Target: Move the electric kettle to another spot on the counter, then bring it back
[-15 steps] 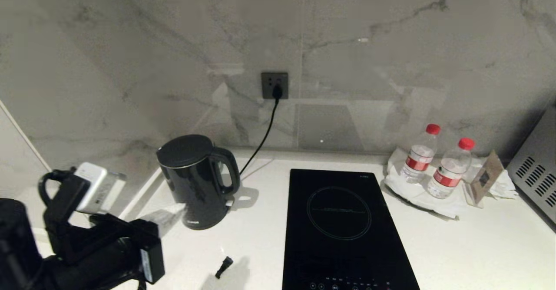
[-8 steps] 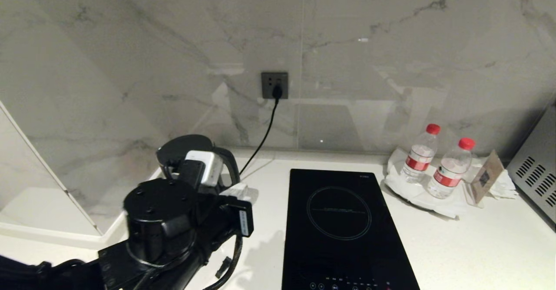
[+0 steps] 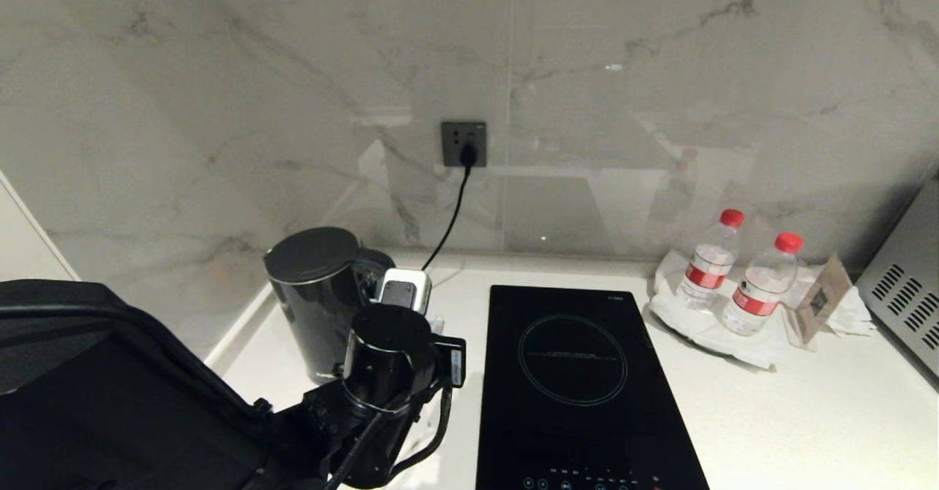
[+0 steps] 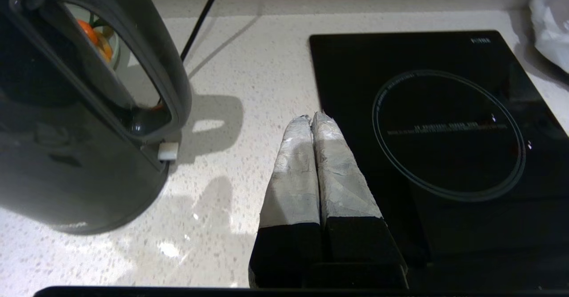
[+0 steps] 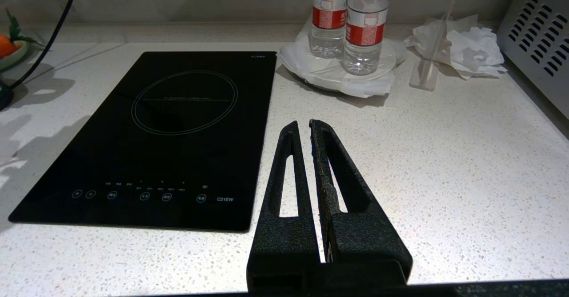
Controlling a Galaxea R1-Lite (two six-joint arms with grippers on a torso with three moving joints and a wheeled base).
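the electric kettle (image 3: 317, 301) is a tall, glossy black cylinder with a flat matte black lid and a thin bright band under the lid's edge. its big loop handle (image 4: 133, 61) curves out from the body, and through the loop the white counter (image 4: 231, 106) shows, with a glimpse of something orange in a small dish beyond. a small white tab (image 4: 168, 150) sits at the foot of the handle. the shiny wall of the jug mirrors the pale worktop around its base. the kettle stands upright on the counter, in the corner by the marble wall.

the left gripper (image 4: 311, 118) hovers low over the counter just beside the kettle, on the handle side, apart from it and not touching. its two pale, wrapped fingers (image 4: 293, 172) are pressed together with nothing between them. their tips lie between the kettle's handle and the edge of the black induction hob (image 4: 444, 128), which is on the gripper's other side. a black cord (image 3: 447, 218) runs from the wall socket (image 3: 463, 144) down behind the kettle, ahead of the gripper.

the right gripper (image 5: 303, 126) hangs over bare counter beside the hob's other edge, well apart from the kettle. its black fingers are closed to a thin slit, holding nothing. ahead of it stand two water bottles (image 5: 346, 26) with red labels on a white plate.
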